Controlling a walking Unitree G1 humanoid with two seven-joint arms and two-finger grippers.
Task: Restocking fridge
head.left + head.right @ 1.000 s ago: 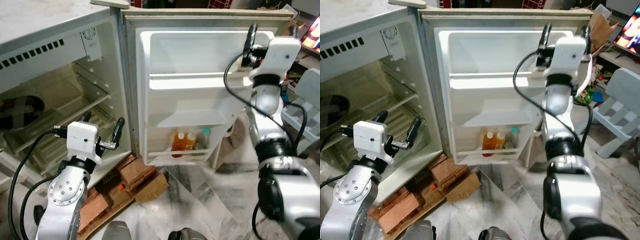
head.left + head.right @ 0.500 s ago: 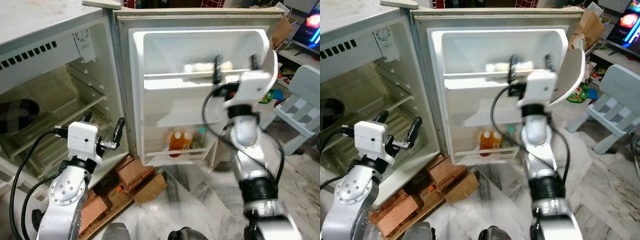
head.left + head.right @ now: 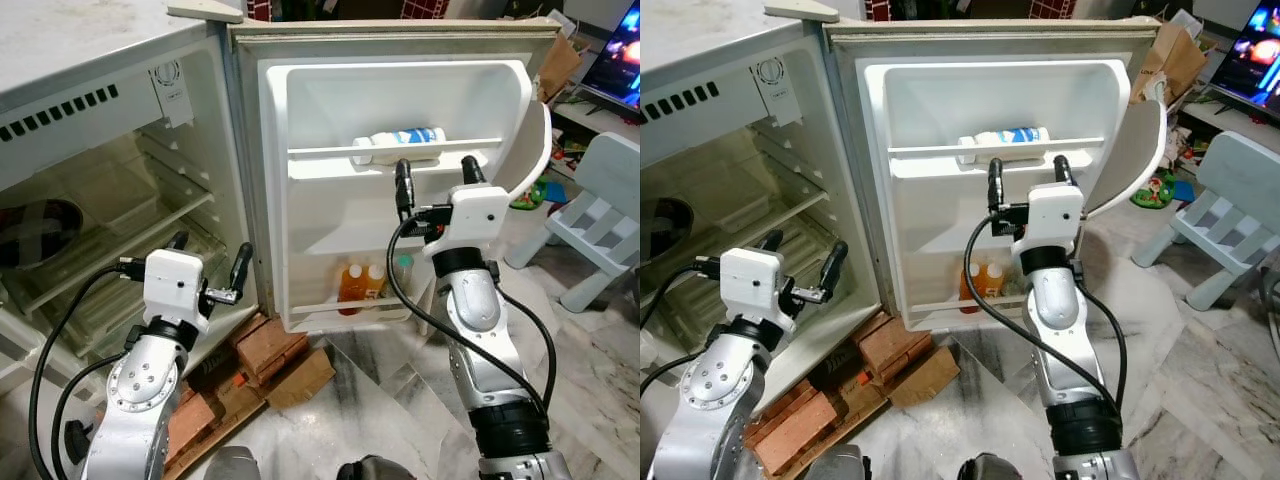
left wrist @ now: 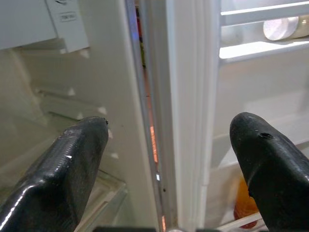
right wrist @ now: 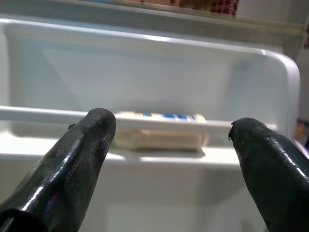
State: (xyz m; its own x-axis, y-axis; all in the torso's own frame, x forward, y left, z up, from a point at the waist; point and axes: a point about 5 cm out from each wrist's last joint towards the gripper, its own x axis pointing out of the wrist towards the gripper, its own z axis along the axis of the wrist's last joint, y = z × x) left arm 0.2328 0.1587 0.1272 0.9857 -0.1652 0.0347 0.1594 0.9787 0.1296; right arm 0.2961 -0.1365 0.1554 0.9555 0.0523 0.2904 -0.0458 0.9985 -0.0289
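A white bottle (image 3: 399,143) now lies on its side on the fridge door's upper shelf (image 3: 390,158); the right hand (image 3: 433,177), fingers wide and empty, has drawn back below it. That item looks stocked. Left hand (image 3: 210,265) waits wide open by the fridge body

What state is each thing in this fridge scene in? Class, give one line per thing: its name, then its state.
fridge door: swung wide open.
white bottle: lying on its side on the top door shelf.
orange bottles: upright in the bottom door shelf.
right gripper: open, empty, raised before the door shelves.
left gripper: open, empty, by the fridge's hinge edge.
bricks: stacked under the fridge.
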